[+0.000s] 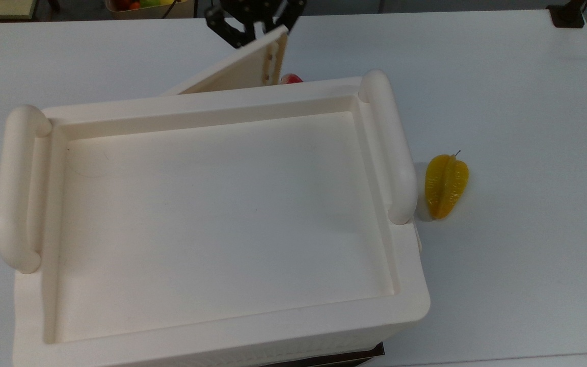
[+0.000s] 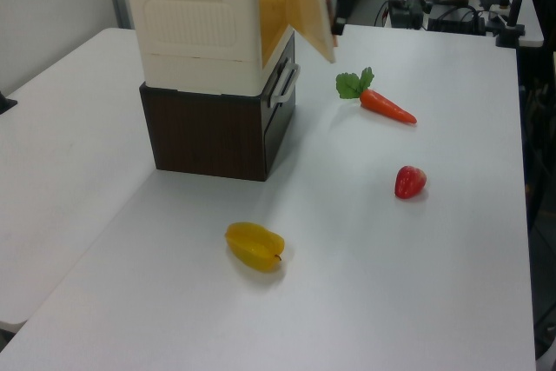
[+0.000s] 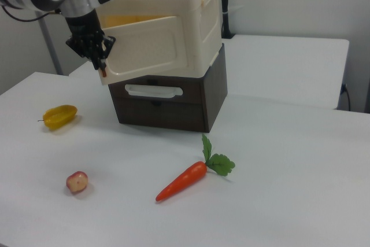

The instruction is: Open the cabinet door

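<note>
On the white table (image 2: pixel 452 241) sits a cream plastic cabinet (image 3: pixel 173 33) stacked on a dark brown wood-grain box (image 3: pixel 173 105) with a pale bar handle on its front. The cabinet door (image 3: pixel 151 47), a flat smooth rectangular panel, stands swung out partway from the cabinet's front, hinged on the right view's right side, its free edge out toward the right view's left. In the left view the door (image 2: pixel 308 15) shows a warmer yellowish inner face, and in the top view it (image 1: pixel 237 69) sticks out at an angle past the cabinet's far rim, with small slots near its free edge. The black gripper (image 3: pixel 99 56) is right at that free edge, fingers on either side of it, clamped on the panel. The cabinet's top is a shallow recessed tray with two fat rounded tube handles (image 1: pixel 388 148) along its short sides. Around it on the table: a waxy ribbed yellow starfruit (image 1: pixel 445 186) just beside the cabinet, a glossy orange carrot (image 3: pixel 188 180) with crinkly green leaves, and a small red strawberry (image 2: pixel 410 182), these two well apart from the box.
</note>
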{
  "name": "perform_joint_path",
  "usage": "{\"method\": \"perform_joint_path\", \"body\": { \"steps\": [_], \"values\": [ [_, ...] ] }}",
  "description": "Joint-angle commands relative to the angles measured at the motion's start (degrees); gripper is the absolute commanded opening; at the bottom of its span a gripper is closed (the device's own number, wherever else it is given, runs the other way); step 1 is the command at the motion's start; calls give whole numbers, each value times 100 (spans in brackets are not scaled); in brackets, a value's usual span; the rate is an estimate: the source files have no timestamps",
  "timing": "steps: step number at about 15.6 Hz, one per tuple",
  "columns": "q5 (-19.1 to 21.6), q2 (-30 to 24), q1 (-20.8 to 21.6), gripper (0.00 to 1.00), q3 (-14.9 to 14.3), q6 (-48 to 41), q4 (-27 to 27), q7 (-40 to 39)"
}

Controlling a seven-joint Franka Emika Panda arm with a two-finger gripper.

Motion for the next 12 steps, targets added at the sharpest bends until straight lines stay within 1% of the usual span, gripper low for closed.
{"method": "perform_joint_path", "body": {
  "steps": [1,2,5,8,10,12],
  "values": [
    [154,-106,-571,76,-57,-643,-61,-116],
    [120,-97,-668,100,-57,-766,-61,-116],
    [67,-80,-941,100,-57,-943,-69,-98],
    [40,-18,-1046,100,-74,-961,-104,-37],
    [40,-115,-1240,100,-83,-1092,-236,-28],
    [-3,-255,-1389,100,-101,-1434,-245,-28]
  ]
}}
